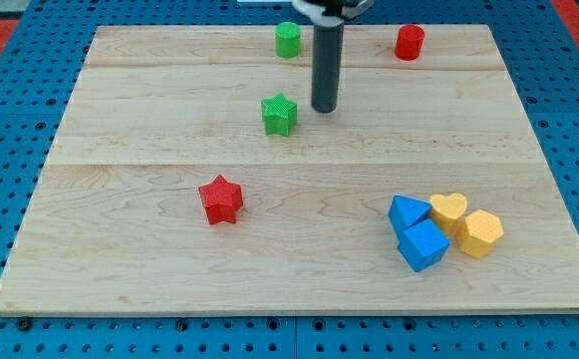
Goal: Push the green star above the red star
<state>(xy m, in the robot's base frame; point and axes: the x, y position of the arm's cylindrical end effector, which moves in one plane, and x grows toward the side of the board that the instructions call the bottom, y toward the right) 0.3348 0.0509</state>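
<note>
- Red star (220, 199): left of centre, nearer than the green star and well apart from it.
- Green star (280, 115): a ridged, bright green block lying flat, far of centre.
- Green cylinder (288, 39): at the far edge.
- My tip (325, 109): a bare rod end with nothing to open or close, just right of the green star; a narrow gap shows between them.
- Red cylinder (410, 42): far right.
- Two blue blocks (416, 231), a yellow heart (449, 209) and a yellow block (481, 233): clustered near right.
- Wooden board (120, 130): carries all blocks.
</note>
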